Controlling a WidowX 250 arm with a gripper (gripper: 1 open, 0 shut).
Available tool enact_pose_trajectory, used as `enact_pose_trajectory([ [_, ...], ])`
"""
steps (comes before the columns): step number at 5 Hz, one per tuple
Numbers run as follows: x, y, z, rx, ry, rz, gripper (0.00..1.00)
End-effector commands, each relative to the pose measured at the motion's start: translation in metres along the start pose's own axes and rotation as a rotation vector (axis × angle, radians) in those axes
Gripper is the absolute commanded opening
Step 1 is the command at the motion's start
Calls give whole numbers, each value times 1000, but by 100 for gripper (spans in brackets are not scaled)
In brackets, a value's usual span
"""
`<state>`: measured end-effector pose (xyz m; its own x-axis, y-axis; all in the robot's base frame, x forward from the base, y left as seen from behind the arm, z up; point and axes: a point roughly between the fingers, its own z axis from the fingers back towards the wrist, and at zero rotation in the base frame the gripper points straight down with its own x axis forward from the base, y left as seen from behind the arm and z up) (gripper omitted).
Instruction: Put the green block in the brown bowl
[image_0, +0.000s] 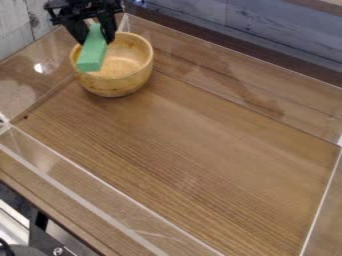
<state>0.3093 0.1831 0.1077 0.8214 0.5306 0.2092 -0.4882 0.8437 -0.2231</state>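
Note:
The green block (94, 53) hangs tilted, its lower end over the left part of the brown bowl (123, 78). My black gripper (88, 30) comes down from the top left edge of the view and is shut on the block's upper end, one finger on each side. The bowl is round, light wood, sitting at the back left of the wooden table. Whether the block's lower end touches the bowl's inside I cannot tell.
Low clear plastic walls (40, 100) run around the wooden tabletop (201, 150). A grey plank wall (267, 25) stands behind. The table's front edge with dark hardware (27, 240) shows at the bottom left.

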Motion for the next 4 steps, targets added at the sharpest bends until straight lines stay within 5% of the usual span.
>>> enact_pose_trajectory([
  [1,21,-1,22,-6,-59,-40,0],
  [3,20,7,0,2,-69,22,0],
  [4,22,23,1,8,-80,69,100],
])
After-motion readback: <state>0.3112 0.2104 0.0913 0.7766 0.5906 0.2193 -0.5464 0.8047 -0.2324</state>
